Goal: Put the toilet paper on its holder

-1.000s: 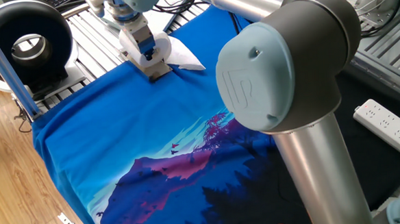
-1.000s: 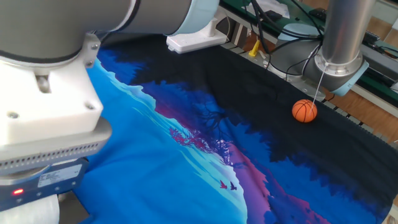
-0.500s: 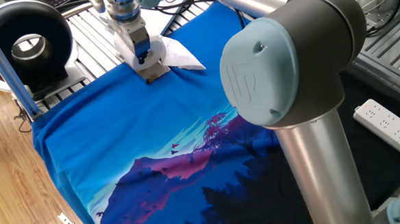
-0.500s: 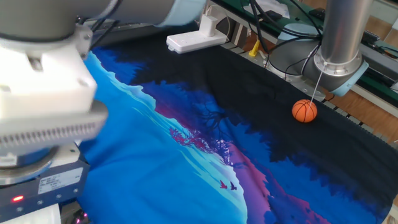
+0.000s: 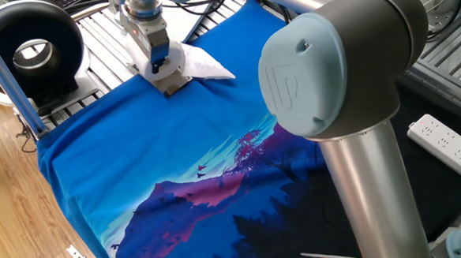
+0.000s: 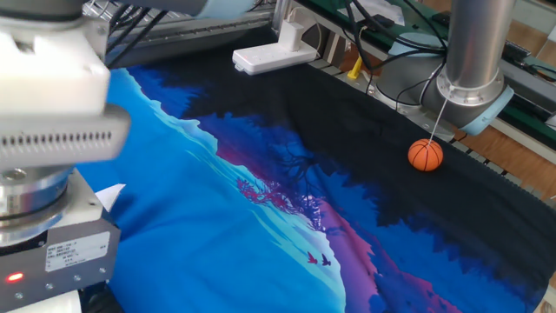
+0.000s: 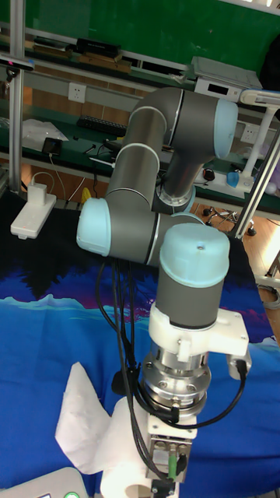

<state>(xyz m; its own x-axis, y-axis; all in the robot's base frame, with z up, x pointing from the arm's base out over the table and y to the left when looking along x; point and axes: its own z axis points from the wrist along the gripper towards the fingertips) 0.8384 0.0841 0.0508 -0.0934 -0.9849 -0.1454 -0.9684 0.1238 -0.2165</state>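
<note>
Desk [image 5: 76,42]: slatted metal top, mostly under a blue cloth [image 5: 137,157] printed with purple mountains and dark trees; the cloth spreads out from beneath the gripper toward the arm's base.

UR5 arm [image 5: 339,84]: big grey joint with pale blue cap fills the near side of one fixed view; the wrist points straight down at the far end of the cloth. Tall fixed view shows the arm [image 7: 167,187] folded over itself, wrist flange directly above the gripper.

Black ring-shaped device [image 5: 32,44]: on the desk well off to one side of the gripper, beyond the cloth edge.

Toilet paper [image 5: 181,59]: white roll held in the gripper, pressed right against the gripper body, its loose sheet trailing away from the gripper as a flat pointed flap. In the tall fixed view the roll [image 7: 124,459] sits just beside the gripper with the sheet spread out beyond it.

Gripper [image 5: 169,81]: low over the cloth, finger ends at or near the fabric, touching the roll's side. Cannot tell how wide the jaws stand; the body hides the tips in every view.

White power strip [image 5: 449,145]: far from the gripper, off to one side of the arm's base.

Small basketball [image 6: 425,155]: on the dark part of the cloth, well apart from the gripper, near a grey post.

Holder: not made out in any view.
</note>
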